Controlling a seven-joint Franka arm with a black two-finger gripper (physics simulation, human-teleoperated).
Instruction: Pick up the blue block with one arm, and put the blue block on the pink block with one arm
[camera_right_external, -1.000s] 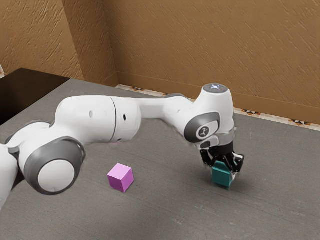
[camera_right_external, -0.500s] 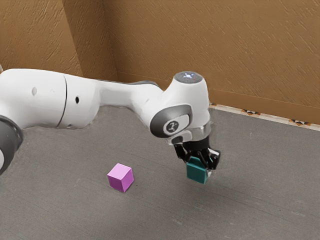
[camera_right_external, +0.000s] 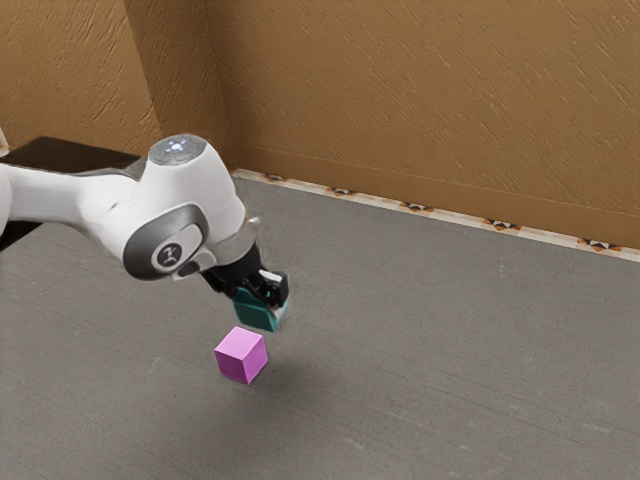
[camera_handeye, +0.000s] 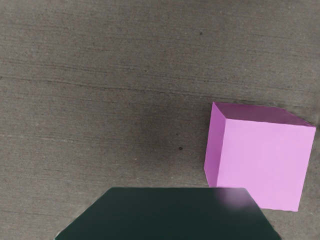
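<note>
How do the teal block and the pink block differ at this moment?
The teal block hangs above the table, held in the tool; the pink block rests on the table, untouched. The teal block is dark, the pink block pale. Both are cubes of similar size.

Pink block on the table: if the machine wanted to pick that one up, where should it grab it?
Probably by two opposite side faces, coming straight down from above. The pink block is a cube lying flat on the table, all sides free. The end effector holds the blue block now, though.
</note>
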